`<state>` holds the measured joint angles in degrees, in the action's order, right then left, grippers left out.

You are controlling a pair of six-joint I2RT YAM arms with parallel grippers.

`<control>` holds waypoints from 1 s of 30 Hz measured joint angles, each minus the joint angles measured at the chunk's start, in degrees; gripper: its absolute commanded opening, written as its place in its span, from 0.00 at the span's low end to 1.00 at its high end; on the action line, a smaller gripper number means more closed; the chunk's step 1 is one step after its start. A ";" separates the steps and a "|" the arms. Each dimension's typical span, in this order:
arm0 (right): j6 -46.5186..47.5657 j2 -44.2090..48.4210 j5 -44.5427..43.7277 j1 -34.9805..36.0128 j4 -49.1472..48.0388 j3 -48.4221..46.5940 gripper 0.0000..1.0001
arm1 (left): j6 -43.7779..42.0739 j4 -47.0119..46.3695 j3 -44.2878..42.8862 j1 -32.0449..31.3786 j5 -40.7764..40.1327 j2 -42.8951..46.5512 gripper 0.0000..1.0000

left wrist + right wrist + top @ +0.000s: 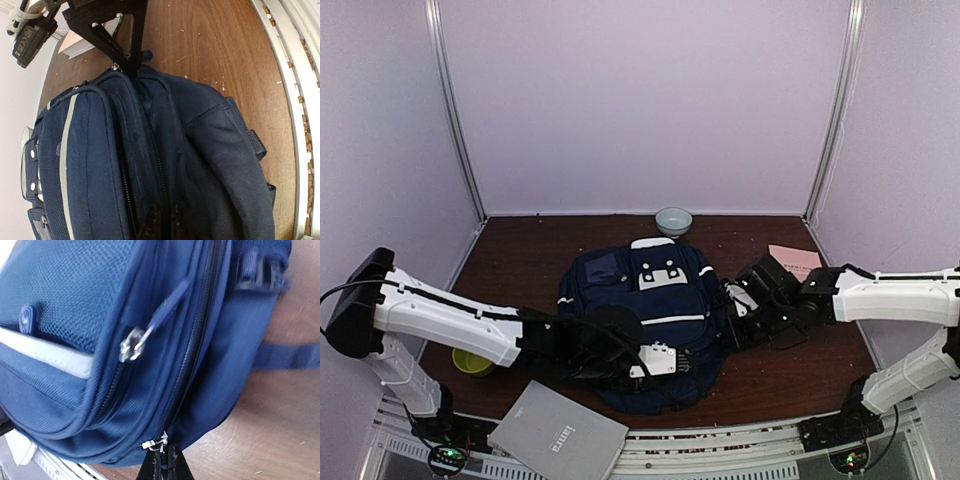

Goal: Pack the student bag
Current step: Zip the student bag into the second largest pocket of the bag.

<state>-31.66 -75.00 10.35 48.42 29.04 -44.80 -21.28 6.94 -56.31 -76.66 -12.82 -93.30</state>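
R claw (161, 467) clamped on student bag (65, 305) edge zip (155, 444); L claw (161, 225) clamped mid-bag; tabletop (210, 45) beyond.

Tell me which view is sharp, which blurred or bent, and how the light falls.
Top view: soft, even light; the dark backpack loses detail. Left wrist view: sharp, but the metal rail bows. Right wrist view: the strap at top is smeared; the zip pull glints.

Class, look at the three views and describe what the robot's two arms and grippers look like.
Both the left arm and right arm have boxy white shells with thin black lines, joined by black joints. Black cables loop beside each. The left gripper has a white body; the right gripper ends in slim black fingers.
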 measured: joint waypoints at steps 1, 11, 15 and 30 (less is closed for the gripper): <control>1.05 0.00 -0.33 -0.68 0.83 -1.16 0.00 | 0.00 -0.04 0.96 0.13 0.09 1.46 0.00; 12.24 -10.84 -0.37 -7.43 10.05 -16.79 0.00 | -1.97 -3.58 4.20 0.87 1.38 5.92 0.00; 16.13 -18.73 -2.86 -8.31 14.84 -25.03 0.00 | -3.91 -3.76 5.33 0.87 1.31 6.45 0.00; 21.53 -31.52 4.68 -15.06 21.97 -42.45 0.00 | -6.95 -5.64 8.24 1.31 1.03 9.99 0.00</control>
<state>-10.13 -106.52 15.03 33.36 51.00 -87.24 -28.23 1.30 -48.07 -75.35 -11.79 -83.31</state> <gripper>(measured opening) 0.041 0.047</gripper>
